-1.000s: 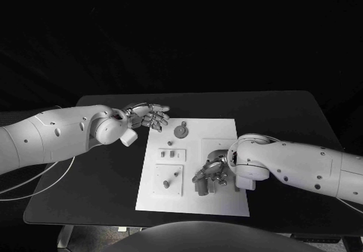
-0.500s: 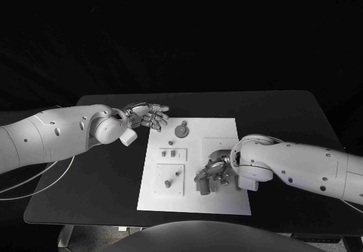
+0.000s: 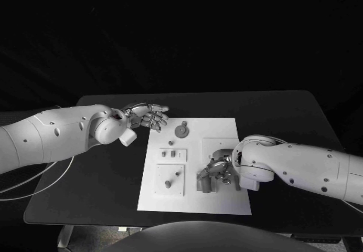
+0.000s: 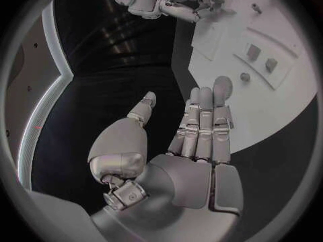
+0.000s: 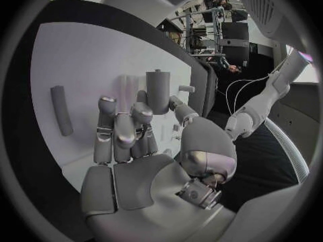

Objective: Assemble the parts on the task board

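Black table (image 3: 91, 173) holds the flat white task board (image 3: 227, 202) in its middle. Left silver hand (image 3: 149, 116) hovers released at the board's far left corner. Right silver hand (image 3: 214, 176) pinches a small grey cylinder part (image 5: 158, 91) over the board's right side.

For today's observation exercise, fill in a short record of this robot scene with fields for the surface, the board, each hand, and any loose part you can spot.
surface: black table
board: white task board, lying flat mid-table
left hand: held at the board's far left corner, fingers apart, holding nothing
right hand: over the board's right side, fingers around a grey cylindrical part
loose part: grey rod lying flat on the board
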`<state>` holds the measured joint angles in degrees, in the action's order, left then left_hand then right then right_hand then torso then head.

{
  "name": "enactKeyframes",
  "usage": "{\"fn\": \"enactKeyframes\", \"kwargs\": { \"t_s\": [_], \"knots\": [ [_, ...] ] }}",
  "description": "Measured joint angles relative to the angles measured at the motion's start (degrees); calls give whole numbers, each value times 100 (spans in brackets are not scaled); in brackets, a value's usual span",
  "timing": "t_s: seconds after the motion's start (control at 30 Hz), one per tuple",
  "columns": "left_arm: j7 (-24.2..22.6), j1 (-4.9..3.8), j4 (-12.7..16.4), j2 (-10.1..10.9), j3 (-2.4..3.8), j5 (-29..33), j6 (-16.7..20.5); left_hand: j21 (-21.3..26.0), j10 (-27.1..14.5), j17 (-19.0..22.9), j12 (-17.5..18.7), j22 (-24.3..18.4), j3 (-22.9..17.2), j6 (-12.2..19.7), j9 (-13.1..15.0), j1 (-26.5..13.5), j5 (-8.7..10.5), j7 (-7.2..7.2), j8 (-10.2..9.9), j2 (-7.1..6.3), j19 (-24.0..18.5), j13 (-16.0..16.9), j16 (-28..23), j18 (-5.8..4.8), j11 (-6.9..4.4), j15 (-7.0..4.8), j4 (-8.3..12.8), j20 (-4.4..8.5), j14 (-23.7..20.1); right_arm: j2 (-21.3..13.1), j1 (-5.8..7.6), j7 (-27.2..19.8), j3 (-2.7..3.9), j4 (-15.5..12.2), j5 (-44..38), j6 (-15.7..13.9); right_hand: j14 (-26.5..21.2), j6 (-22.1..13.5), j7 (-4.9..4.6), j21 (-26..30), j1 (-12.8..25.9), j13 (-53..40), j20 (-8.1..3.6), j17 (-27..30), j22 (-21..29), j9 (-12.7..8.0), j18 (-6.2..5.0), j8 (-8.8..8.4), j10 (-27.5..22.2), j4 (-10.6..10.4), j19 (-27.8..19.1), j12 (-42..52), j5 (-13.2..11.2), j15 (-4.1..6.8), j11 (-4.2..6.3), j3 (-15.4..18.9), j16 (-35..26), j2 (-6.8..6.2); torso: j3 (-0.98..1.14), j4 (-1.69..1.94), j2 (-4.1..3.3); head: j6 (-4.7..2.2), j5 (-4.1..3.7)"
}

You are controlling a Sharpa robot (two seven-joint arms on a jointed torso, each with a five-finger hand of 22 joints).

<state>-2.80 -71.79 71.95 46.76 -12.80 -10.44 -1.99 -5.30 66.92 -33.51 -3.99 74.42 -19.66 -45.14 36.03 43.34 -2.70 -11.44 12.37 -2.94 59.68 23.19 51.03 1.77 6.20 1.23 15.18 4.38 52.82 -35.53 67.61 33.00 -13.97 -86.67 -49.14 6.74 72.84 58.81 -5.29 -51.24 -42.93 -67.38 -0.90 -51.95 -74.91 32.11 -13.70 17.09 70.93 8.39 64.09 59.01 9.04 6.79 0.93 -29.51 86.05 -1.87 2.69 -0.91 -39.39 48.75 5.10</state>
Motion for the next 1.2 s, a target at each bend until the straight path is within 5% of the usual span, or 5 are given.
{"fn": "enactKeyframes", "kwargs": {
  "t_s": [0.7, 0.97, 1.2],
  "knots": [
    [31, 0, -11, -6, -1, -3, -20, 0, 0, 0, 0, 0, 0, 0, 0, 0, 0, 0, 0, 0, 0, -5, 0, 67, 0, 0, 0, 0, 0, 69, 2, 5, 1, 83, -82, -34, 15, 9, 9, 0, 33, 26, 1, 46, 1, 14, 0, 20, 1, -11, -1, 0, -17, -6, 0, -11, -24, 16, -6, 1, 0, 9, 2],
    [55, 0, -17, -9, -2, -6, -31, 0, 0, 0, 0, 0, 0, 0, 0, -1, 0, 0, 0, 0, 0, -4, 0, 65, 0, 0, 0, 0, 0, 88, 3, 6, 2, 96, -130, -12, -6, 18, 18, 24, 221, 41, 2, 69, 0, 16, -1, 39, -19, 125, -1, 0, 13, 15, 20, -443, -51, -306, -7, 1, 1, 21, 1],
    [73, 0, -28, -15, -3, -10, -41, 0, 0, 0, 0, 1, 0, 0, 0, -23, 0, 0, 0, -23, 0, -10, 0, 44, 0, 0, 0, 0, 0, 90, 4, 8, 3, 103, -155, 12, -6, -14, 27, 46, 290, 49, 0, 76, 0, 44, -16, 2, -31, -150, -3, 0, -486, 15, 32, -508, -51, -624, -5, -1, 1, 27, 1]
  ]
}}
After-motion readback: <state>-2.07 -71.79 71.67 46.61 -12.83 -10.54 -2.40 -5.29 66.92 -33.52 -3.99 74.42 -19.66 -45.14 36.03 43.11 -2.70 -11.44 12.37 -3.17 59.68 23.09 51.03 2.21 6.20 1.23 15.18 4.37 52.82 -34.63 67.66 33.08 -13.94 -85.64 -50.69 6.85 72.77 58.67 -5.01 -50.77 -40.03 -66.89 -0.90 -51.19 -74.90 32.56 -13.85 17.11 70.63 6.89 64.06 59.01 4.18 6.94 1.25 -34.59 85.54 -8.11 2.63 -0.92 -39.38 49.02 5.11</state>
